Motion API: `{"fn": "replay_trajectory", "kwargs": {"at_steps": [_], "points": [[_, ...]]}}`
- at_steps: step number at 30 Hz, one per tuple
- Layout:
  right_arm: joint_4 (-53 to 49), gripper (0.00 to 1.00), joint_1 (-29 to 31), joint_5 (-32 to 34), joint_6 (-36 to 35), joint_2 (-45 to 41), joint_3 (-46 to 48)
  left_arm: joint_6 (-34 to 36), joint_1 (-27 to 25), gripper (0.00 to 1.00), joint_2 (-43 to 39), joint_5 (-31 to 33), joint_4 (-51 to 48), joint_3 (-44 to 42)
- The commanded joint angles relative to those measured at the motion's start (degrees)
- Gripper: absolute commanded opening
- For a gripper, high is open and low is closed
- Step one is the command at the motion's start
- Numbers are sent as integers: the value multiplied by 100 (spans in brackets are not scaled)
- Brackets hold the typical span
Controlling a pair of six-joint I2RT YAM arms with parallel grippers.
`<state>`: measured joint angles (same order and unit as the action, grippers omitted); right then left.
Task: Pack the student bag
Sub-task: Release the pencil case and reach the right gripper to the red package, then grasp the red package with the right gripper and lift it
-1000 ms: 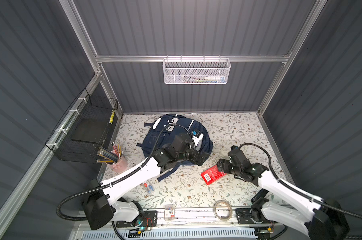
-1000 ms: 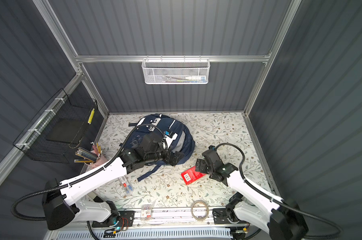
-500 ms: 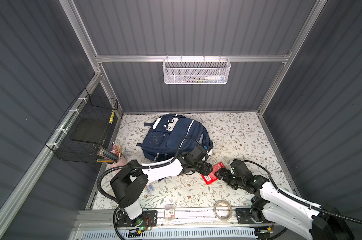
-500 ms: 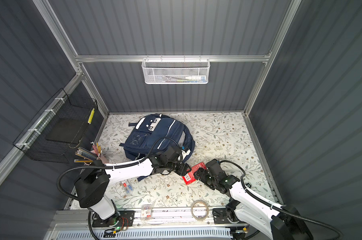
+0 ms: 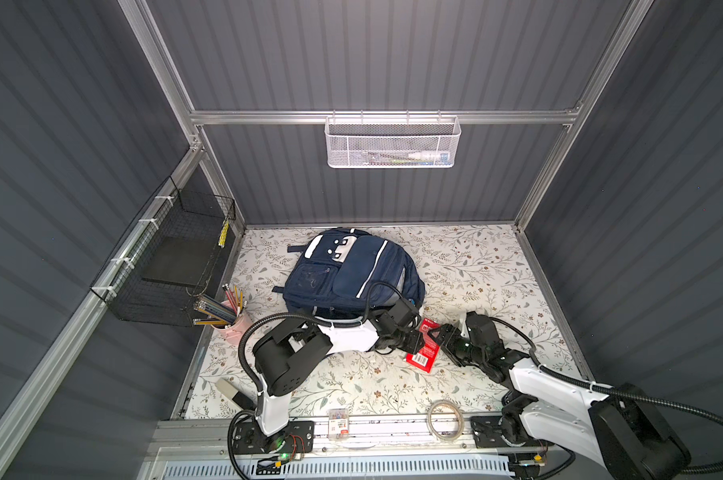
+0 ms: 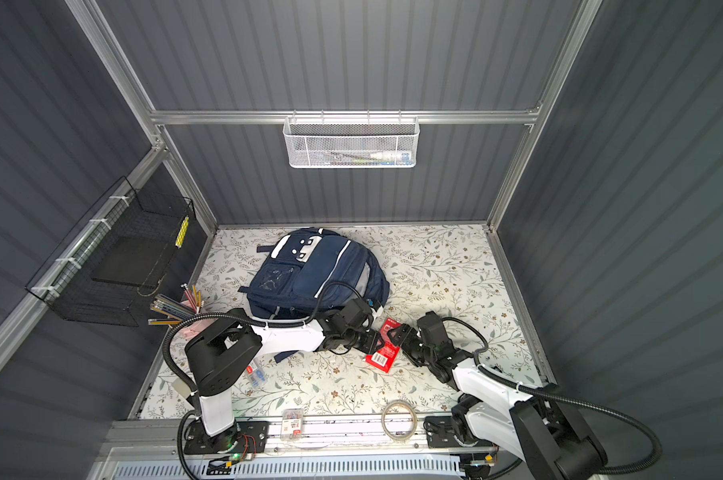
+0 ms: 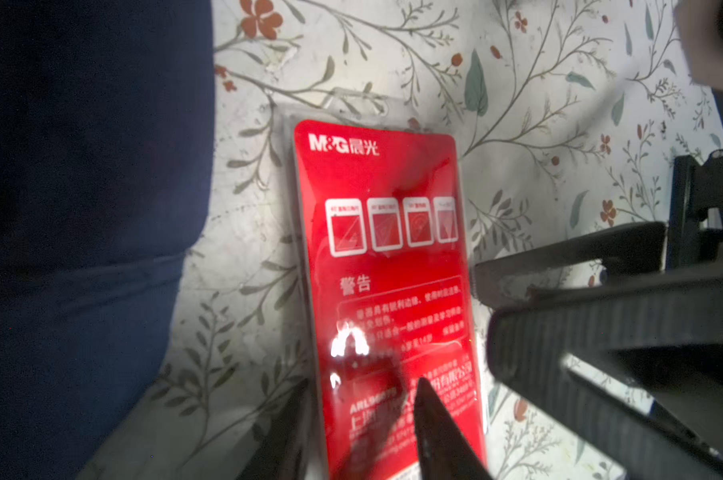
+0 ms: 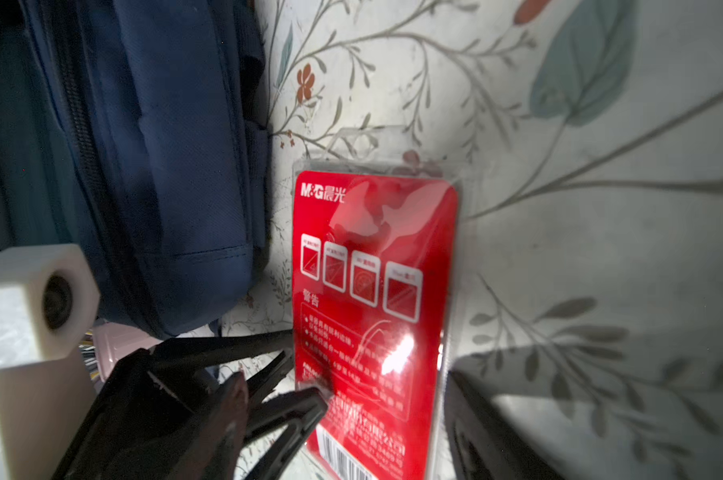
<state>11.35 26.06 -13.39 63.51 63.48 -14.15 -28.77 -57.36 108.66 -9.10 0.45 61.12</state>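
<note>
Floral mat (image 5: pixel 476 266): red packet (image 5: pixel 422 358), long axis near-far, student bag (image 5: pixel 351 270) just far-left of it. Right gripper (image 5: pixel 439 332) spread astride packet; left gripper (image 5: pixel 416 340): can't tell.

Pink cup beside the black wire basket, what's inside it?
Coloured pencils stick out of the pink cup, some upright, some leaning toward the black wire basket. Their lower ends are hidden by the cup's wall.

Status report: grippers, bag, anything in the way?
Left gripper at red packet, grip unclear. Right gripper open alongside. Student bag flat, packet outside beside it. No obstruction seen.
</note>
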Motion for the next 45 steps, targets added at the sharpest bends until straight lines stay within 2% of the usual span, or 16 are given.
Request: {"fn": "replay_trajectory", "kwargs": {"at_steps": [1, 6, 8, 10, 12, 14, 20, 22, 26, 32, 34, 37, 38, 41, 45], "points": [[-78, 63, -24, -173, -270, 316, -4, -303, -91, 33, 162, -192, 110, -135], [816, 34, -35, -764, -429, 701, 176, -527, -95, 22, 262, -349, 303, -213], [1253, 30, -35, -1031, -516, 781, 259, -584, -95, 21, 310, -429, 367, -211], [1480, 35, -38, -1247, -642, 826, 273, -644, -95, 17, 349, -518, 446, -208], [1445, 36, -31, -1247, -805, 768, 288, -694, -91, 16, 366, -552, 527, -226], [1362, 33, -40, -1209, -972, 682, 310, -750, -91, 17, 358, -565, 608, -252], [288, 1, -58, -925, -1259, -17, 116, -765, -92, 21, 39, -397, 375, -174], [-62, 0, -67, -797, -1328, -402, 43, -690, -91, 26, -143, -348, 176, -72], [-873, 0, -136, -651, -1550, -1243, -303, -520, -91, 62, -612, -147, -207, 148], [-2153, 0, -322, -38, -2006, -2102, -1047, -191, -91, 99, -1601, 398, -706, 469], [-2402, 0, -397, 80, -2140, -2168, -1241, 174, -82, 100, -1947, 843, -1069, 700], [-2475, 0, -490, 214, -2287, -2065, -1496, 1107, 75, 96, -2169, 1892, -2073, 1294], [-2401, 0, -497, 187, -2312, -1974, -1598, 1367, 241, 96, -2104, 2211, -2432, 1503], [-2166, 0, -508, -34, -2351, -1522, -1962, 1730, 965, 96, -1556, 2329, -3027, 1928], [-1892, 0, -506, -423, -2378, -881, -2456, 2221, 1114, 99, -834, 3052, -3127, 2384]]}}
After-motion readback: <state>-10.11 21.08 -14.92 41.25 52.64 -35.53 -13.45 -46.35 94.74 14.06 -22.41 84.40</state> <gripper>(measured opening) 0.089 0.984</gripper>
